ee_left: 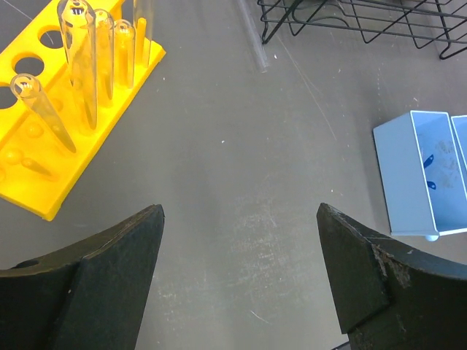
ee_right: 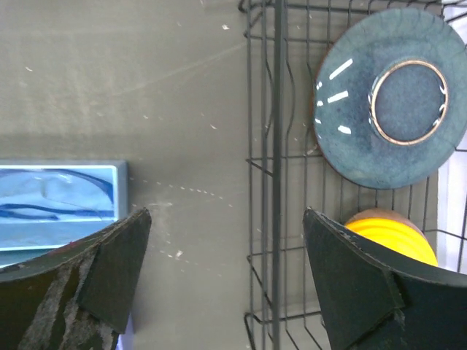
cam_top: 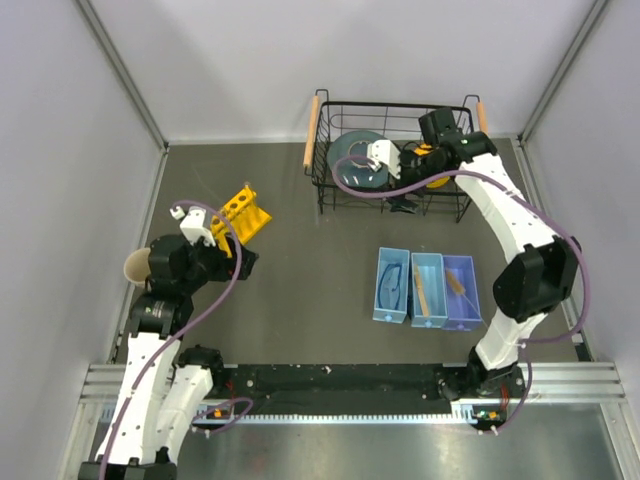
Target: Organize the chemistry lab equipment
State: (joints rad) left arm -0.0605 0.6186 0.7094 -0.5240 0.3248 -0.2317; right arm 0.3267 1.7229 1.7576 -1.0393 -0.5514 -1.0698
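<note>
Yellow rack (cam_top: 245, 212) stands far left, glass tubes (ee_left: 80, 58) upright in it; your left gripper (ee_left: 241, 219) hangs nearby, fingers spread and empty. Safety glasses (cam_top: 392, 285) and wooden clamp (cam_top: 425, 293) lie in neighbouring blue bins (cam_top: 428, 256). Your right gripper (ee_right: 226, 219), also spread, hangs over the wire basket (cam_top: 390, 104) beside a blue plate (ee_right: 390, 95).
</note>
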